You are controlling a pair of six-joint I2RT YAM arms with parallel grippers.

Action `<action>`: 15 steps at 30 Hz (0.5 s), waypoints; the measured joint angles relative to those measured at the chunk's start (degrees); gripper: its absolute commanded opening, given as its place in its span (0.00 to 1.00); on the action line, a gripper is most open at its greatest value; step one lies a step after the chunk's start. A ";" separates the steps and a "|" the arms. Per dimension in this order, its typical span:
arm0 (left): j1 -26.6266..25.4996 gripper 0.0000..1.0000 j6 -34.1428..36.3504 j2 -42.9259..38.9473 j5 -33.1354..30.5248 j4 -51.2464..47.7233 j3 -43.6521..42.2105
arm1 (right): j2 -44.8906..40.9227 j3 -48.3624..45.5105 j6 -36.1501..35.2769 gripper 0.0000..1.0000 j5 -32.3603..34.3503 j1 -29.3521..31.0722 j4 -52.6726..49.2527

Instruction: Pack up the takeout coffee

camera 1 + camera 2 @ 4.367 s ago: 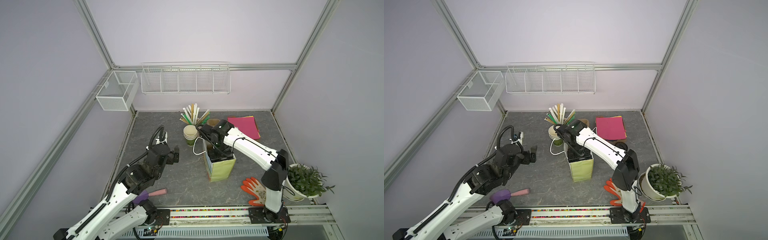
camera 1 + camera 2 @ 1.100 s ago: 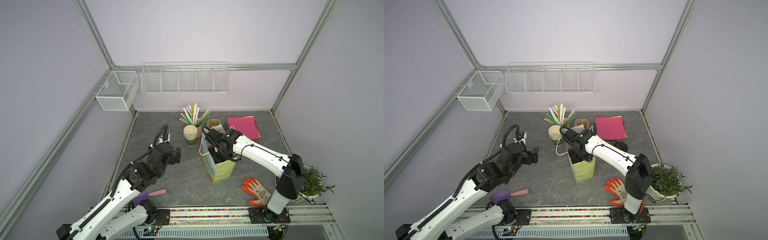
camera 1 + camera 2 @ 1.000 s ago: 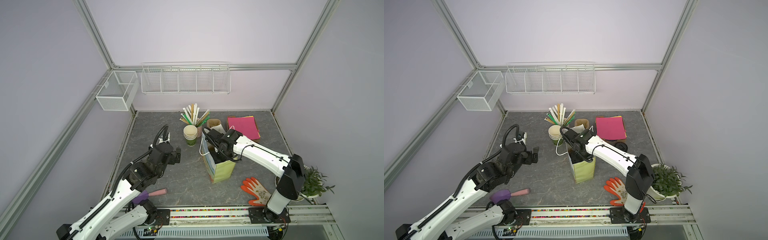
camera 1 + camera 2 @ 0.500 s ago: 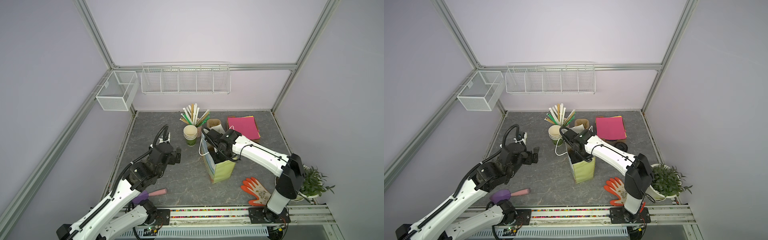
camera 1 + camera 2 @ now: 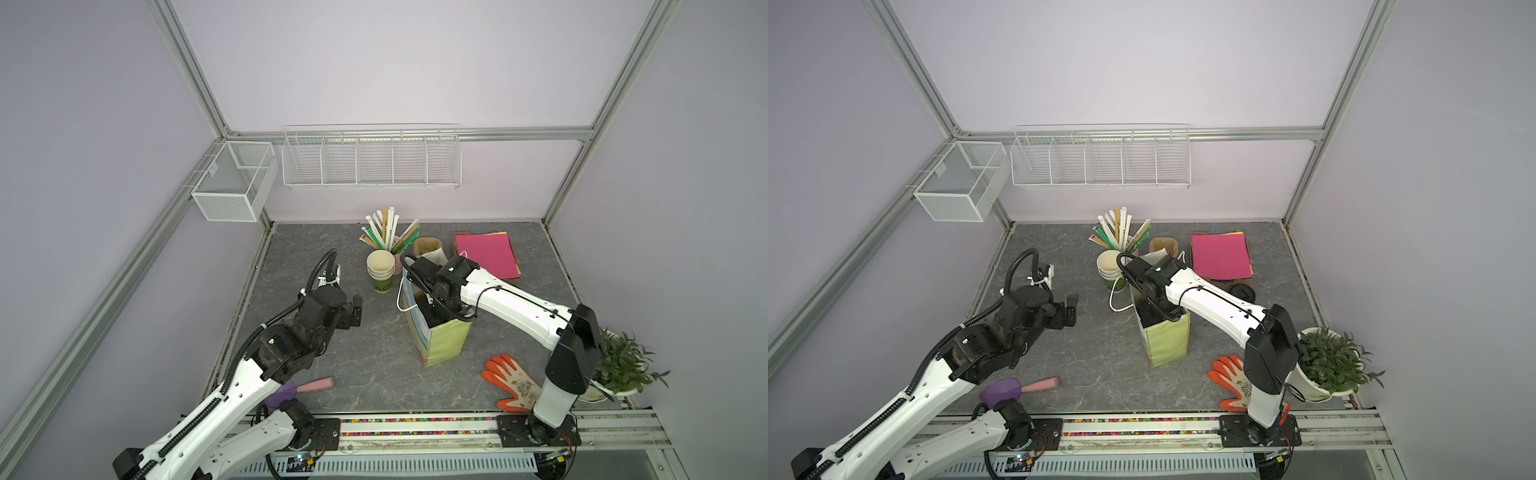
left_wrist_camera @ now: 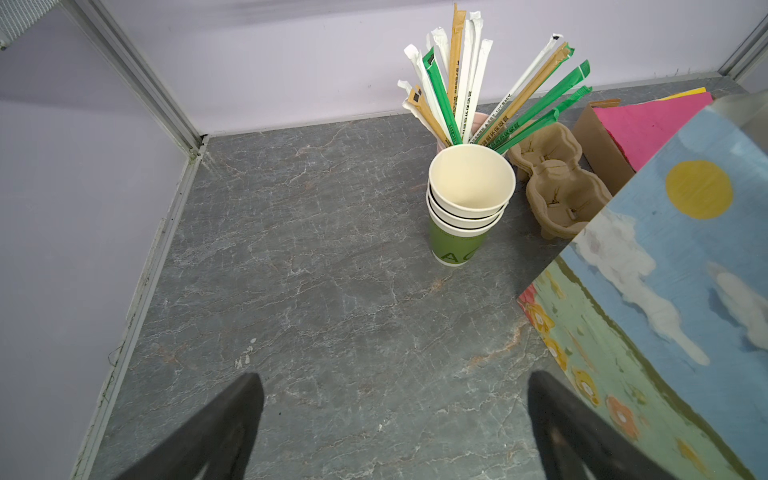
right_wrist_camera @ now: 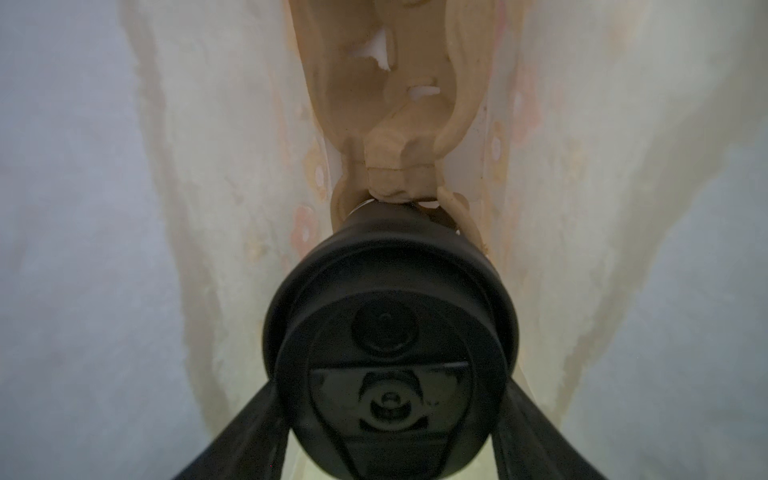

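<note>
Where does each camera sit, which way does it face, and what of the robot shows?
Both top views: high above the front rail, looking down toward the back wall; the left arm and right arm show.
Left wrist: above the table, facing the stack of green cups and the paper bag; its two open fingers show.
Right wrist: inside the bag, looking down on the takeout coffee; its fingers flank the lid.
Shared: paper bag and stack of green cups appear in top and left wrist views.

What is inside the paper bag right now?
The takeout coffee, gripped by the right pincer, over a pulp cup carrier. Beneath them, the floor of the bag is covered.
</note>
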 measured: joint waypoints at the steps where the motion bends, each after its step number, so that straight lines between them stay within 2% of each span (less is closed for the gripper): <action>1: 0.00 0.99 0.00 0.00 0.00 0.00 0.00 | 0.13 0.28 -0.13 0.67 0.09 0.02 -0.26; 15: 0.00 0.99 0.00 0.26 0.02 -0.07 0.00 | 0.92 2.43 -1.44 0.79 2.14 -0.28 -3.30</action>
